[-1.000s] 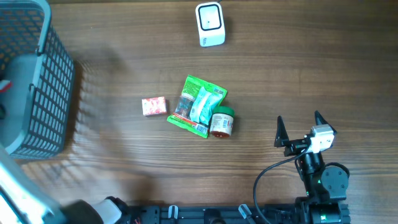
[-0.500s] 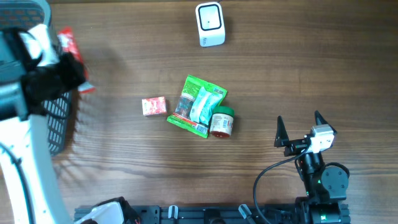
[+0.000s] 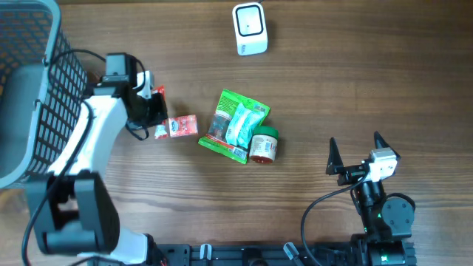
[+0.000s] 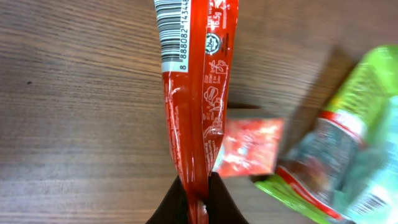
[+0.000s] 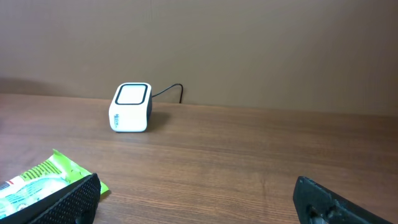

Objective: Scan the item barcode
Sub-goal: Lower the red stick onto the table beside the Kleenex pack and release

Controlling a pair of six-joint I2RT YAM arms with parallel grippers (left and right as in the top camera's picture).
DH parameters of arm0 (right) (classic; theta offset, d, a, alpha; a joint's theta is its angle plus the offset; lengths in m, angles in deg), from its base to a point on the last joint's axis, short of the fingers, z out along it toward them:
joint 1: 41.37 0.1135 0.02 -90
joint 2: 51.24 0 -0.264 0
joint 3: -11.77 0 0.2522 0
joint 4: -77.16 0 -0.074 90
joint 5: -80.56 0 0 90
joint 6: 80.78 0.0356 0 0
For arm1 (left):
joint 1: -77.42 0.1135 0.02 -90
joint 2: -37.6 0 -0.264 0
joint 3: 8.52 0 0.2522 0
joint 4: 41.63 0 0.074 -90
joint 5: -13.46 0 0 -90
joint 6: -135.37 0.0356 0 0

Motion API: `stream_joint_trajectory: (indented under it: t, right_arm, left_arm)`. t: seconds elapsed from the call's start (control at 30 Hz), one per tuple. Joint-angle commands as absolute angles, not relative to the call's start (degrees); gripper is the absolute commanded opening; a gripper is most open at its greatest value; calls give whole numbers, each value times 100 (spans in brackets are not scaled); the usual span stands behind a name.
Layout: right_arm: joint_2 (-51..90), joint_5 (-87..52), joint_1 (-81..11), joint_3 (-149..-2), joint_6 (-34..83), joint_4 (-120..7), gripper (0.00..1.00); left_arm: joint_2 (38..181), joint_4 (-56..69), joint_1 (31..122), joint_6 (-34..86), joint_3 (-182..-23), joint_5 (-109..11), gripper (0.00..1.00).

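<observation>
The left pincer is clenched on one thin end of a red packet, and the packet hangs out in front of it above the desk. The right pincer is wide apart and holds nothing. The step in hand looks like lowering the packet to the desk. The scanner is the little white box that sits well apart from the left pincer, far off past the green bag. A small red box lies on the desk just beside the left pincer, and a jar lies on the far side of the green bag. Next, the left pincer most likely has to lay the packet on the desk by the small red box and let go. The barcode sits at the end of the packet away from the pincer, with black lines and numbers that start 8 888082. Beside it are a round mark and tiny print, too small to read. The words on the green bag are too blurry to read.
</observation>
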State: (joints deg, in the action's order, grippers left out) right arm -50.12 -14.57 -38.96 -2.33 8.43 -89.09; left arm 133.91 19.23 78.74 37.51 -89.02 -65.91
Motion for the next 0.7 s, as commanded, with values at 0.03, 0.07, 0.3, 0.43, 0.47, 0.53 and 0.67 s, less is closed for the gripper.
stream_joint_trajectory:
  t: [0.03,0.07,0.3,0.43,0.47,0.53,0.67]
  right_arm:
    - [-5023,-1527,-3920,-229,775,-8940,100]
    - [-5023,-1527,-3920,-229,775,-8940,100]
    - [-5023,-1527,-3920,-229,777,-8940,100]
    - [-5023,-1527,-3920,-229,775,-8940,100]
    - [-5023,-1527,-3920,-229,775,-8940,100]
    - [-5023,-1527,-3920,-229,775,-8942,100]
    - [-5023,-1527,-3920,-229,775,-8942,100]
  left_arm:
    - [13835,1927,7750,3600,-8847,-7135,6]
    - [13912,1940,7728,3497,-8821,-7133,6]
    - [14242,1789,7715,3248,-8543,-7474,9]
    - [14250,1612,7715,3250,-8487,-7389,58]
    - [14248,1584,7715,3270,-8517,-7384,63]
    - [14215,1623,7715,3290,-8668,-7382,66]
    - [14065,1739,7715,3270,-9103,-7205,65]
